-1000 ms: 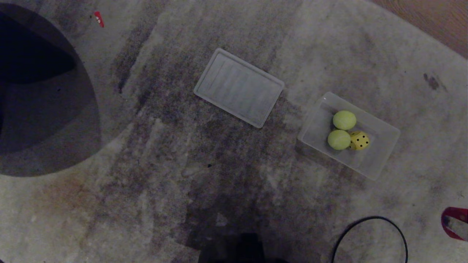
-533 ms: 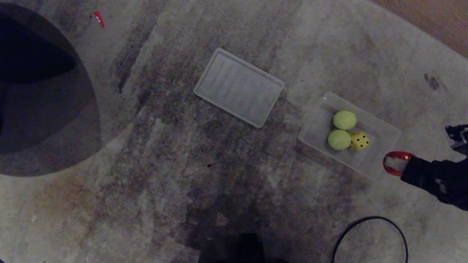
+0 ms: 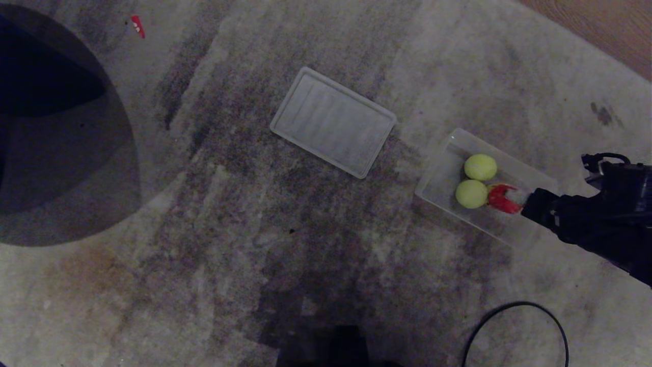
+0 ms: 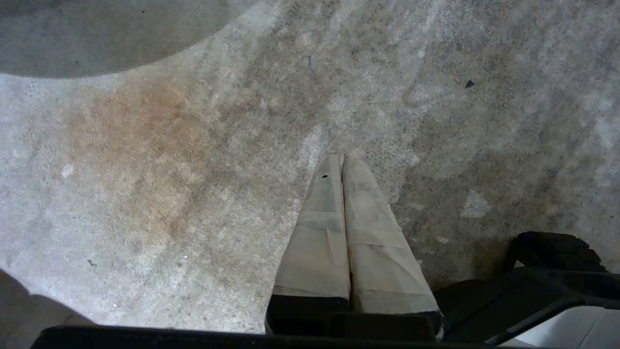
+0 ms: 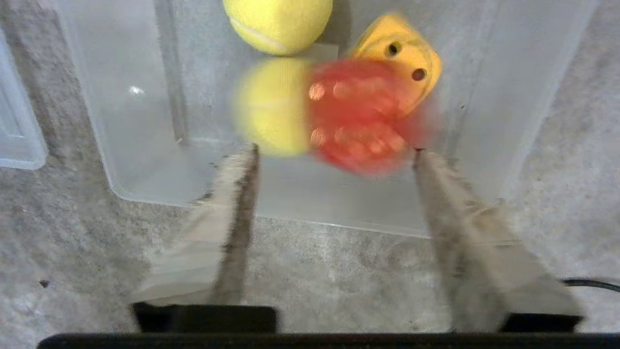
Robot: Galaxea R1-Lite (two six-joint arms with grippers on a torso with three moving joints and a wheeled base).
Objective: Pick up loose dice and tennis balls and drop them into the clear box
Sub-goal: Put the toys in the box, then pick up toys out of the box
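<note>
Red is what catches the eye: the red die [image 5: 361, 123] is blurred just beyond the tips of the right hand [image 5: 334, 155], whose fingers stand spread with nothing visibly between them, so the die looks released and falling rather than gripped. It is over the inside of the clear box [image 3: 535, 181], which lies on the carpet [image 3: 254, 229] at the robot's right, and directly under it sit the yellow die [image 5: 402, 58] and two tennis balls [image 3: 480, 167], one of them touching the yellow die. In the head view the right hand reaches in from the right edge, over the box's right end wall, its tips pointing toward the balls. My reading is that the drop of this die is all but done, and what matters next is that the box's contents lie straight ahead of the open fingers, so the hand should pull back the way it came, not push on. The box's long axis runs diagonally, its flat ribbed lid [image 3: 333, 122] lying apart to the left. The left hand [image 4: 341, 160] hangs pressed closed over bare carpet, far from the box. No beige or green die is in view.
</note>
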